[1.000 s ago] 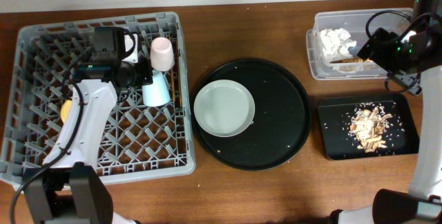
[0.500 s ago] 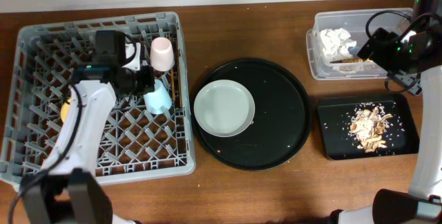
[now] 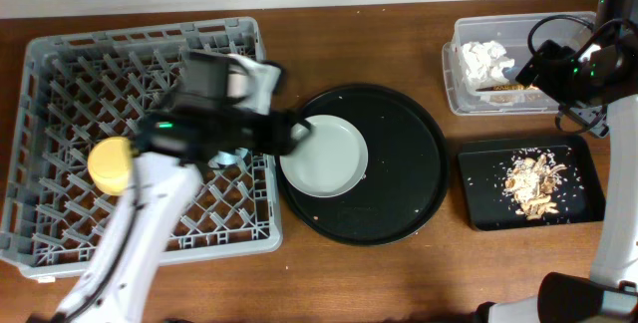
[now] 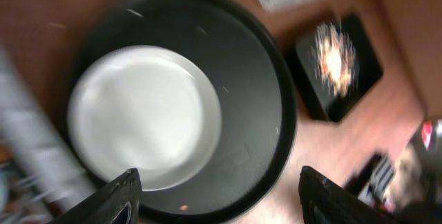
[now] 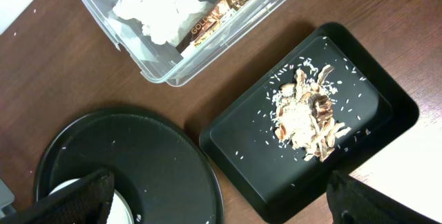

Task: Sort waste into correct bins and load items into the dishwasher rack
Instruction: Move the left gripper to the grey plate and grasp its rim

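Binned: napkins (image 5: 157, 6), wrapper (image 5: 222, 8).
Racked: yellow bowl (image 3: 110, 161).
Outstanding: plate (image 4: 141, 113), ahead of left pincer (image 4: 221, 196).
Left pincer: released.
Right pincer (image 5: 224, 203): released.

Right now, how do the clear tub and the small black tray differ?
The clear tub is see-through with taller walls; the black tray is opaque and shallow. The tub holds white napkins and a gold wrapper; the tray holds food scraps. Both are rectangular, right of the round tray.

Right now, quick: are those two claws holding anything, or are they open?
Left gripper: open, holding nothing.
Right gripper: open, holding nothing.
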`<state>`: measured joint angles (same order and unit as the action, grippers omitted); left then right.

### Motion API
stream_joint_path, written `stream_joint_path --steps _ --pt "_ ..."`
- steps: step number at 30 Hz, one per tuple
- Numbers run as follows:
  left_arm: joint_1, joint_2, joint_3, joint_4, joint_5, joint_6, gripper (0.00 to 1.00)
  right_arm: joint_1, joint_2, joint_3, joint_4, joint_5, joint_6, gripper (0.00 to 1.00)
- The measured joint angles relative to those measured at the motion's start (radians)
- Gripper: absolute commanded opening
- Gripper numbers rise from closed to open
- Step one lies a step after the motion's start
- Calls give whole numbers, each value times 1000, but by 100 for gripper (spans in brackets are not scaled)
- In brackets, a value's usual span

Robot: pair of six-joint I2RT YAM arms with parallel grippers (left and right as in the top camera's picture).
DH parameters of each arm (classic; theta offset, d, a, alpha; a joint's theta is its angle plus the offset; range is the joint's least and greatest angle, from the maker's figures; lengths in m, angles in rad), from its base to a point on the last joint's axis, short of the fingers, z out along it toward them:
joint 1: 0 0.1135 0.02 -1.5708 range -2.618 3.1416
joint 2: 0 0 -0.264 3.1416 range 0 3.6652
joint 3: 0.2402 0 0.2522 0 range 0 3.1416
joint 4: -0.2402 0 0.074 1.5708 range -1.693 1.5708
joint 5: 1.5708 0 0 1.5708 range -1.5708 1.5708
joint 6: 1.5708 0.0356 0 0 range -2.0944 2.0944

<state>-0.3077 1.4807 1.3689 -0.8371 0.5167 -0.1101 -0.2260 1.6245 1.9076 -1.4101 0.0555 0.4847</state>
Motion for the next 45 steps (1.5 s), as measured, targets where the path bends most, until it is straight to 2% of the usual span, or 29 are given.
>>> stream_joint_path --steps 5,9,17,19,21,27,29,36,37,41,45 --pt "-226 137 0 30 -166 9 72 0 0 0 0 0 0 98" --pt "-318 261 0 67 -267 12 71 0 0 0 0 0 0 99" --pt "-412 439 -2 146 -364 12 70 0 0 0 0 0 0 99" --pt "-423 459 -2 154 -394 12 68 0 0 0 0 0 1 99" --pt "-431 483 -3 158 -422 13 61 0 0 0 0 0 1 99" --pt "-434 538 -3 170 -439 16 58 0 0 0 0 0 1 99" --pt "-444 542 -3 174 -445 16 52 0 0 0 0 0 0 99" --pt "-492 547 -3 180 -507 24 3 0 0 0 0 0 0 99" --pt "-493 548 -3 181 -517 26 1 0 0 0 0 0 0 99" --pt "-495 546 8 178 -541 35 0 0 0 0 0 0 0 99" --pt "-501 550 86 35 -551 7 1 0 0 0 0 0 0 99"
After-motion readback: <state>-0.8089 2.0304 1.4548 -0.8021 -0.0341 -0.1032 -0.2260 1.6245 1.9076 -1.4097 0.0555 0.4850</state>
